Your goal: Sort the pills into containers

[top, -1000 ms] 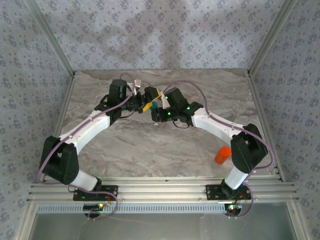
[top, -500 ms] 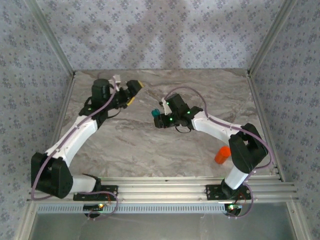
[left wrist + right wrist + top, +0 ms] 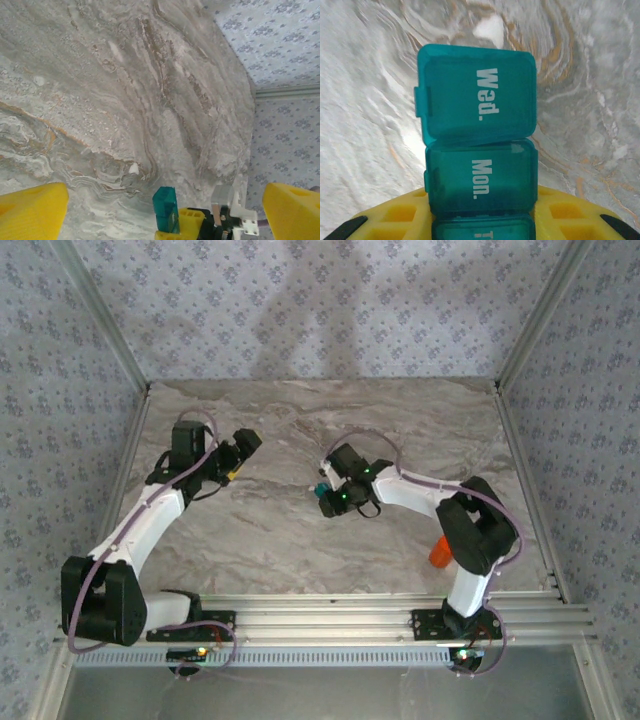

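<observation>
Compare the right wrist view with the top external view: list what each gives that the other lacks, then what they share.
Right wrist: the teal pill box close up, with lid lettering "Wed." and "Mon.", and yellow fingers clamping it.
Top external: the orange bottle beside the right arm, and the open left hand off to the left.
Shared: the teal pill box in the right hand, against the marble table.

The pill box [image 3: 477,150] is teal with white letters on its lids. The table [image 3: 300,540] is grey and white marble with brown swirls. The walls [image 3: 320,300] are pale blue with little flower shapes. The bottle [image 3: 441,552] is orange. The arms [image 3: 150,518] are white and black
</observation>
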`<action>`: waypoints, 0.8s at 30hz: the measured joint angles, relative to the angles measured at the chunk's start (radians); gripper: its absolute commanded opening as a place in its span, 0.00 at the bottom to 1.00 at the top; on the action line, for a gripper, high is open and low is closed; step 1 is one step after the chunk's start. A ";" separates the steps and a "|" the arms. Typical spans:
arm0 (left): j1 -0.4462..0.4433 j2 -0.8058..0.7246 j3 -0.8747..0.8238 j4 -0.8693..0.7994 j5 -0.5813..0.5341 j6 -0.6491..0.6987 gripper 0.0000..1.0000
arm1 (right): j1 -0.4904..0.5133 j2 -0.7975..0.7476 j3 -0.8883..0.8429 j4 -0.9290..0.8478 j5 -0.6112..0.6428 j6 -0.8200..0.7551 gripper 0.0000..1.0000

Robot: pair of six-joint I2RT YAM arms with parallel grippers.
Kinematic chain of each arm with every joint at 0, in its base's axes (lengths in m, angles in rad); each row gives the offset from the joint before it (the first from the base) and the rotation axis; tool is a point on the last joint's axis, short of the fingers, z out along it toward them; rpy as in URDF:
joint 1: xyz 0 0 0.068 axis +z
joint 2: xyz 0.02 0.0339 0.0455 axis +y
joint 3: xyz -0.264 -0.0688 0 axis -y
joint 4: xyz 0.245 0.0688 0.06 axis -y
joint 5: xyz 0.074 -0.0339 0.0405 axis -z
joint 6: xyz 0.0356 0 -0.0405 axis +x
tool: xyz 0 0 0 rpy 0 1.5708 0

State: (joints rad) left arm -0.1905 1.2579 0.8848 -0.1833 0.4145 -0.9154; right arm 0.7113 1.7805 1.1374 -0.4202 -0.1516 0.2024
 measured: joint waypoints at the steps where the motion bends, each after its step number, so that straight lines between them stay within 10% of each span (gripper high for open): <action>1: 0.000 0.000 -0.004 -0.002 0.000 0.003 0.99 | 0.005 0.013 0.003 -0.009 0.010 -0.014 0.36; 24: 0.000 0.000 -0.009 -0.007 0.004 0.017 0.99 | 0.060 0.097 0.055 -0.056 0.094 -0.116 0.67</action>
State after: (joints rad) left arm -0.1905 1.2583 0.8757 -0.1902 0.4187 -0.8986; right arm 0.7712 1.8771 1.1919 -0.4759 -0.0578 0.0860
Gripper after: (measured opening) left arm 0.992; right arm 0.669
